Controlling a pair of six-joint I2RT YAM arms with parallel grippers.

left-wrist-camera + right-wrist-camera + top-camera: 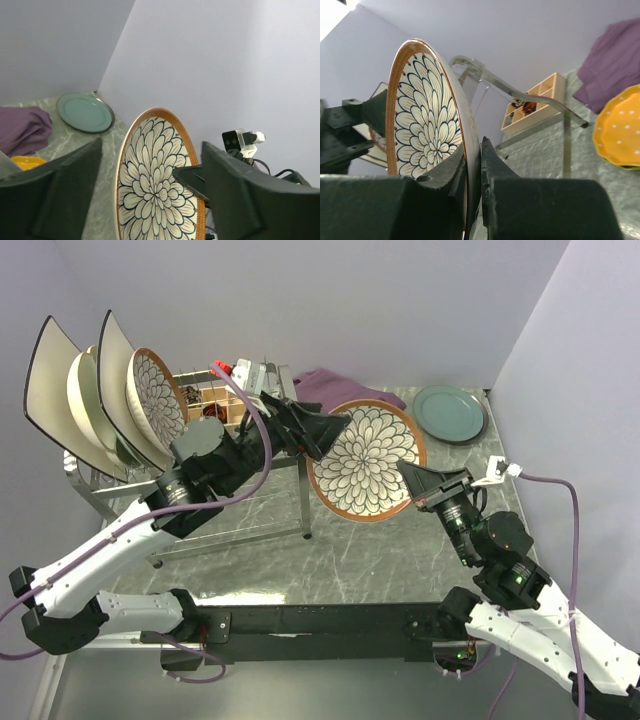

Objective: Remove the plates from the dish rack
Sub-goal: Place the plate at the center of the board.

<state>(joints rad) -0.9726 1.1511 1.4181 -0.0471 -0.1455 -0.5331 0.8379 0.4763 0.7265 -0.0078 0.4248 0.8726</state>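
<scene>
Brown-patterned plate (366, 460) held aloft in right jaws.

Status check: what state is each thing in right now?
Held plate: airborne, tilted.
Right gripper: shut on that plate's rim.
Left gripper: open at its opposite edge.
Teal plate: flat on table.
Rack: holds upright plates.

The dish rack (302, 502) bars left — tabletop (360, 562) (right) open.
</scene>
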